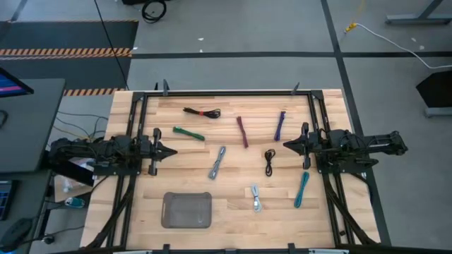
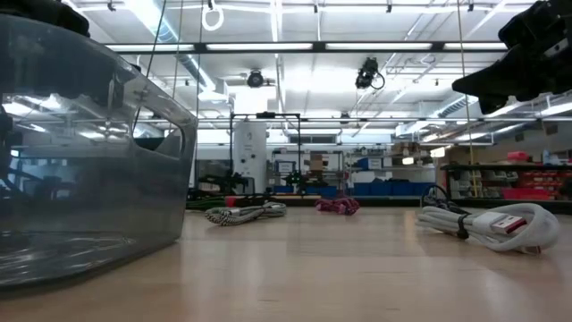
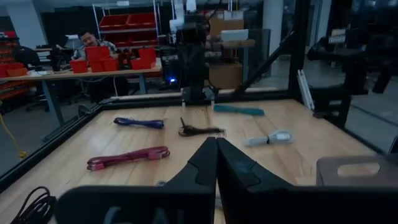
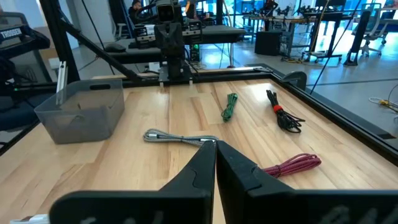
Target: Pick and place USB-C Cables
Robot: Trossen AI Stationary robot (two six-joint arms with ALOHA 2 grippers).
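Pale wood counter (image 1: 233, 190) carries eight short cables, none yet in the grey tray (image 1: 187, 210), which sits at about seven o'clock near the front edge. In the overhead view the cables spread across the middle: a black-and-red one (image 1: 203, 112) at eleven o'clock, a green one (image 1: 188, 132) at ten, a maroon one (image 1: 242, 132) near the centre, a purple one (image 1: 280, 125) at one, a grey braided one (image 1: 217, 162) just below centre, a small black one (image 1: 270, 161) at four, a white one (image 1: 255, 198) at five and a teal one (image 1: 302, 189) further right at four. The left fingers (image 1: 173, 149) hover at nine o'clock, pressed together with nothing between them; the right fingers (image 1: 287, 144) wait at three o'clock, likewise closed and empty. The task looks to be at its start, so the sensible first move is for each arm to take its nearest cable: green or grey for the left, black or purple for the right. The fingers need to spread before descending, then straddle the cable across its width near the middle, where the bundle is tied, so it does not slip or dangle unevenly. A thin cord lying flat is easily missed, so the tips should come right down to the wood. Carry it high enough to clear the tray wall.
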